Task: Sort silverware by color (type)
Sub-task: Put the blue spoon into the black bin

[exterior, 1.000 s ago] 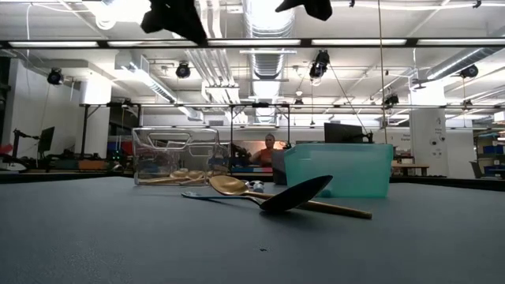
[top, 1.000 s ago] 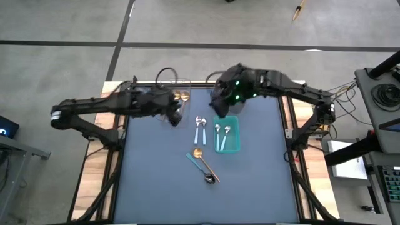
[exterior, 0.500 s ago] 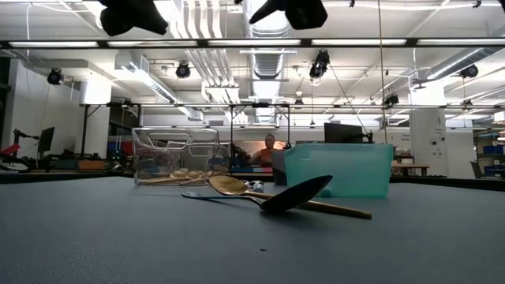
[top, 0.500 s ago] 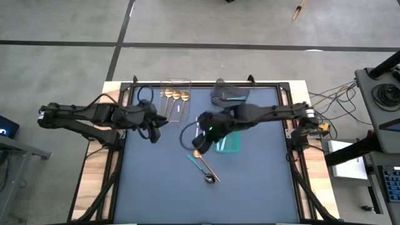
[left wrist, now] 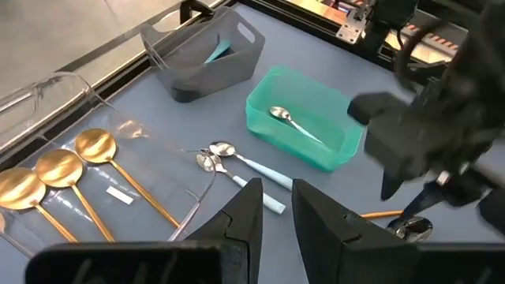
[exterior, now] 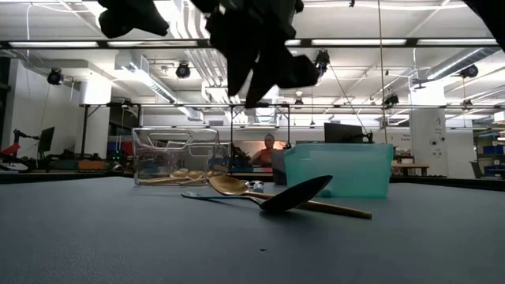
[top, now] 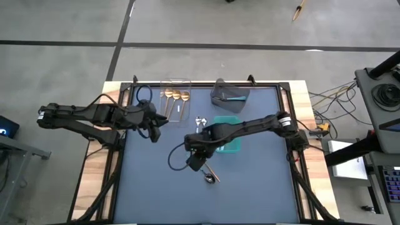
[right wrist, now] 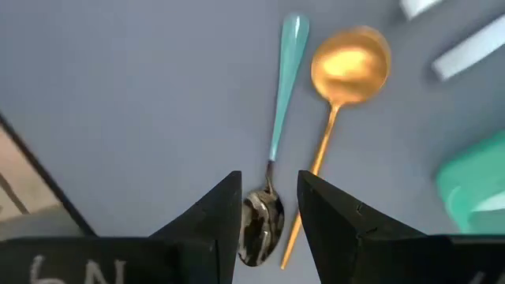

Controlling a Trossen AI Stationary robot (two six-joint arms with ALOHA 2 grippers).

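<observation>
**Right arm reaches over the last loose spoons**

The right gripper (top: 195, 161) hangs above the middle of the table (top: 150, 187). Its two fingers are a little apart and hold nothing. Right under it lie two crossed spoons: a gold spoon (right wrist: 345, 87) and a dark spoon with a teal handle (right wrist: 272, 166). The fingers point at the dark bowl, so I think that spoon is the one to be picked up.

The left gripper (top: 154, 128) waits at the left side of the table. Its fingers are nearly together, with only a thin gap, and empty.

Spoons that look alike are kept together. Three gold spoons (left wrist: 59, 177) lie in the clear bin (top: 175, 94) at the far edge. Two silver spoons lie in the teal bin (left wrist: 264, 118). Two more silver spoons with light-blue handles (left wrist: 237, 164) lie on the table, left of that bin.

The grey bin (left wrist: 207, 59) holds something teal, but I cannot tell what. From above, the right arm hides most of the crossed spoons and part of the teal bin.
</observation>
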